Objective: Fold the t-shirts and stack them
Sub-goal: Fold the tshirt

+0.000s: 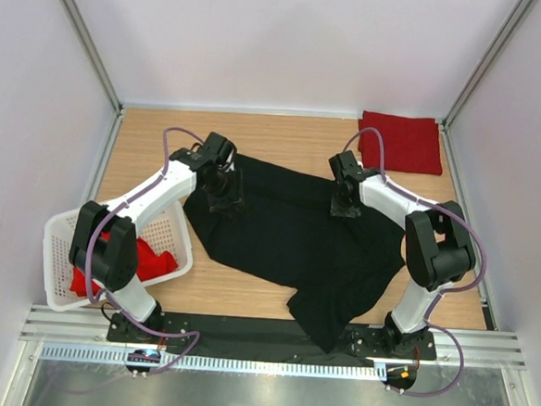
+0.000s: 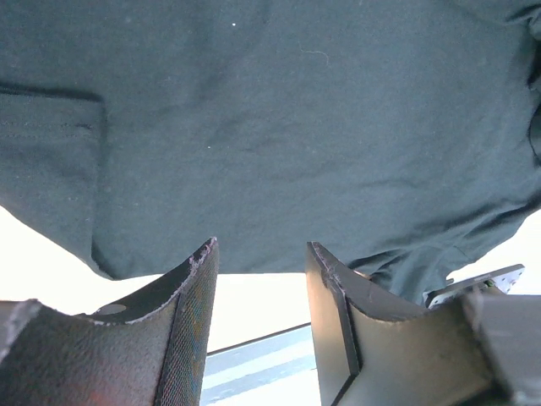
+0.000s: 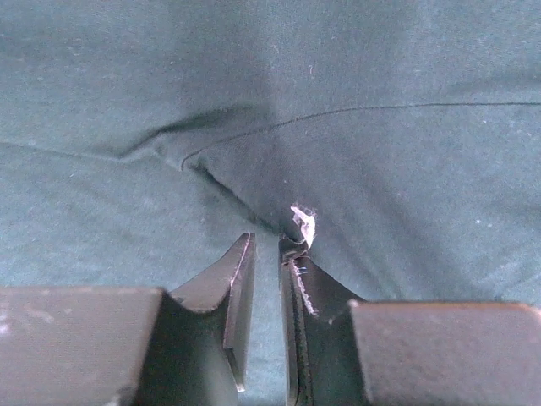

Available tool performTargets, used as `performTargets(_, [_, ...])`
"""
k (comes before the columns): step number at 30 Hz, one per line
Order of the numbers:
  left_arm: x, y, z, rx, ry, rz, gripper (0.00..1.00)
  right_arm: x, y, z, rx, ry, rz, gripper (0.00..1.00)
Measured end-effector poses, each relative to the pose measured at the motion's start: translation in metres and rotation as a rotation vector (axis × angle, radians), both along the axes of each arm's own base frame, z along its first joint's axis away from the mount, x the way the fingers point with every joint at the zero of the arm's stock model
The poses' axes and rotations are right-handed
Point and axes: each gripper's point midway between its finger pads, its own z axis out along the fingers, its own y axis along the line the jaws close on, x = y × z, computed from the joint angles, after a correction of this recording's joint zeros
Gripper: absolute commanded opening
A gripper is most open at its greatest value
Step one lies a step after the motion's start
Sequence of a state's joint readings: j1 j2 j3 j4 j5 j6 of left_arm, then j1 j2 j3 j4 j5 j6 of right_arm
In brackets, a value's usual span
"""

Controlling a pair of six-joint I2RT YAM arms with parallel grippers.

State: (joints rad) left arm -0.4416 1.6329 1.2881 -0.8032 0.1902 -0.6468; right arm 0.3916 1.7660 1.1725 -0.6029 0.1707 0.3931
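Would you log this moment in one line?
Left gripper: open | right gripper: part open over black t-shirt | red t-shirt: folded, far-right corner

Wooden tabletop [image 1: 285, 134]: black t-shirt [image 1: 296, 233] spread across centre; folded red t-shirt [image 1: 402, 143] at far right corner; white lattice basket [image 1: 55, 258] at near left edge.

White walls [image 1: 291, 37] are closing in the cell at the top, left and right of the frame, and are taking even, soft light. Aluminium posts [image 1: 82, 37] are running up the corners at upper left and upper right. A wooden table [image 1: 294, 135] is filling mid-frame. A white basket [image 1: 60, 286] is sitting at lower left. A slotted strip [image 1: 268, 365] and sheet metal [image 1: 266, 402] are lying along the bottom.
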Motion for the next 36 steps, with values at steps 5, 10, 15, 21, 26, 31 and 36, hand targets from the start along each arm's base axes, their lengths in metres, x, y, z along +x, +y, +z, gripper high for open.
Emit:
performTargets(5, [0.001, -0.001, 0.003, -0.005, -0.006, -0.005, 0.47, -0.002, -0.002, -0.009, -0.021, 0.024, 0.003, 0.29])
performTargets(10, [0.005, -0.003, 0.008, -0.01, -0.023, -0.012, 0.47, -0.001, -0.004, -0.009, -0.033, 0.023, 0.006, 0.33])
performTargets(15, [0.005, -0.002, 0.007, -0.006, -0.026, -0.023, 0.47, -0.001, -0.007, -0.009, -0.05, 0.022, 0.014, 0.35])
performTargets(21, [0.005, -0.002, 0.007, -0.005, -0.027, -0.026, 0.46, -0.001, -0.011, -0.015, -0.077, 0.034, 0.032, 0.26])
performTargets(26, [0.005, -0.002, 0.007, -0.005, -0.027, -0.026, 0.45, 0.002, -0.013, -0.014, -0.097, 0.04, 0.046, 0.09])
performTargets(31, [0.005, -0.002, 0.007, -0.005, -0.027, -0.026, 0.43, 0.007, -0.01, -0.002, -0.094, 0.039, 0.058, 0.01])
performTargets(36, [0.004, -0.003, 0.008, -0.008, -0.026, -0.026, 0.44, 0.01, 0.005, 0.022, -0.029, 0.057, 0.075, 0.01])
